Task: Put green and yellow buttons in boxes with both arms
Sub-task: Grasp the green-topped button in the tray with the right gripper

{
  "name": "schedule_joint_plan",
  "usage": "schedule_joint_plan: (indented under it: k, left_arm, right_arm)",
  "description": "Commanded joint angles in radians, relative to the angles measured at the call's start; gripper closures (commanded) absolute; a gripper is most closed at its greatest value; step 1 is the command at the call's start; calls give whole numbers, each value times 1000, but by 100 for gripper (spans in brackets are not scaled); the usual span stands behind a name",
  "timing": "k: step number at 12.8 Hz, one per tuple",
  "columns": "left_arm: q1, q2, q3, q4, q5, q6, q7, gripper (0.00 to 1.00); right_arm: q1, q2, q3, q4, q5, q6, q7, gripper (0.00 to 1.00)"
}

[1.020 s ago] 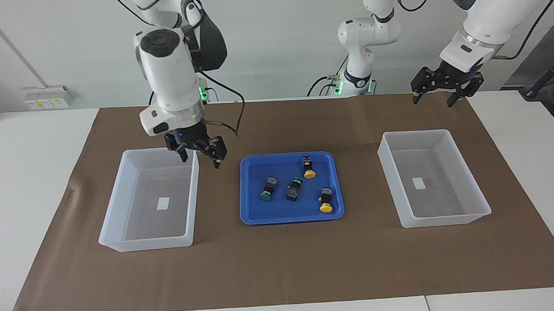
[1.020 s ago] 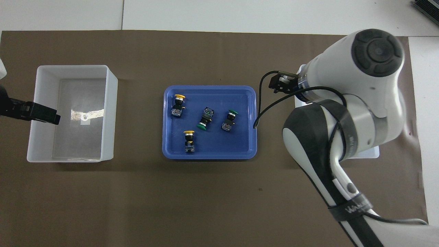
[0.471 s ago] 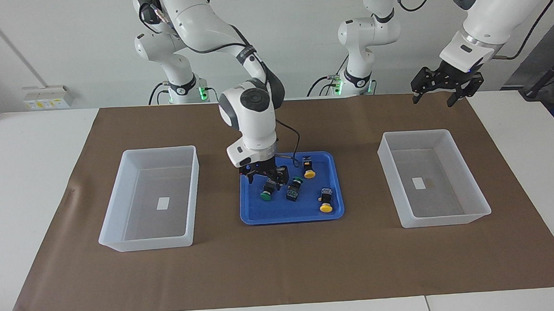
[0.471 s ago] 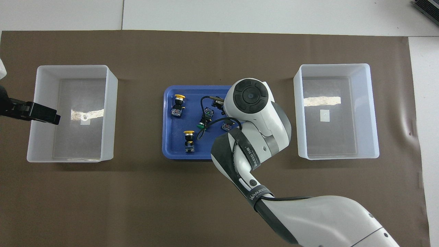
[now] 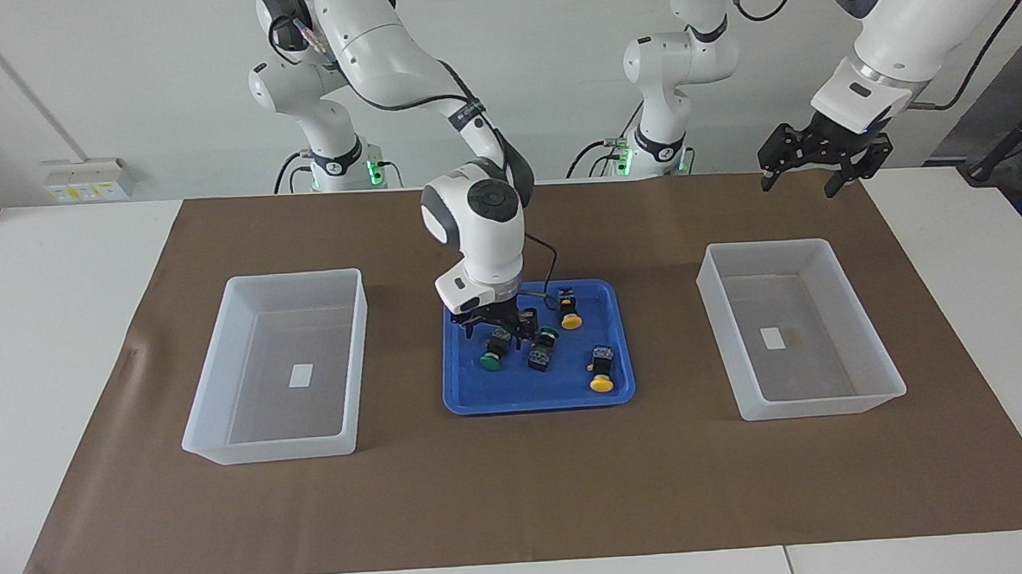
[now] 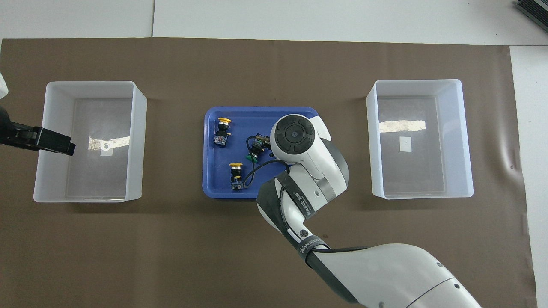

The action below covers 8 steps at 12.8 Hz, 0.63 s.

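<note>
My right gripper [image 5: 498, 329] is low over the blue tray [image 5: 471, 398] at the middle of the worktop [image 5: 36, 282]. Its fingers are spread apart, one on each side of the body of a green button [image 5: 493, 353]; they hold nothing. In the overhead view my right arm covers this gripper and most of that button.

My left gripper [image 5: 816, 163] waits in the air over the box at the left arm's end. Its fingers are also spread apart and hold nothing. In the overhead view only its dark tip [image 6: 51, 143] shows, over the rim of that box.

Button positions, all in the blue tray:
- The green button between my right fingers lies on its side, cap pointing away from the robots.
- The second green button [image 5: 543, 348] lies just beside the first, toward the left arm's end.
- One yellow button [image 5: 570, 309] lies nearer to the robots than the second green one.
- The other yellow button [image 5: 601, 371] lies farther from the robots, near the tray corner toward the left arm's end.

Box positions:
- One box [image 5: 275, 366] stands on the mat toward the right arm's end, apart from the tray.
- One box [image 5: 796, 326] stands toward the left arm's end, apart from the tray.
- Each box contains only a small white sticker.
</note>
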Motion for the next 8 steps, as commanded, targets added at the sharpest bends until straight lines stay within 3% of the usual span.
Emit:
schedule_joint_plan:
  k: [1,4,5,6,7,8]
  left_arm:
    - [8,-25,-8,-25,24,-4,8,0]
    - [8,-25,-7,-27,24,-2,8,0]
    - [8,-25,-7,-27,24,-4,8,0]
    - [8,-25,-8,-27,24,-4,8,0]
    - [8,-25,-7,-27,24,-2,8,0]
    - [8,-25,-8,-27,24,-2,8,0]
  right_arm:
    - [-6,-39,7,-61,-23,40,4,0]
    - [-4,-36,9,-72,-18,72,10,0]
    - [-4,-37,7,-79,-18,75,1,18]
    - [-4,-39,9,-85,-18,74,-4,45]
    - [-6,-39,7,-84,-18,71,-3,78]
    - [-4,-39,9,-84,-18,63,8,100]
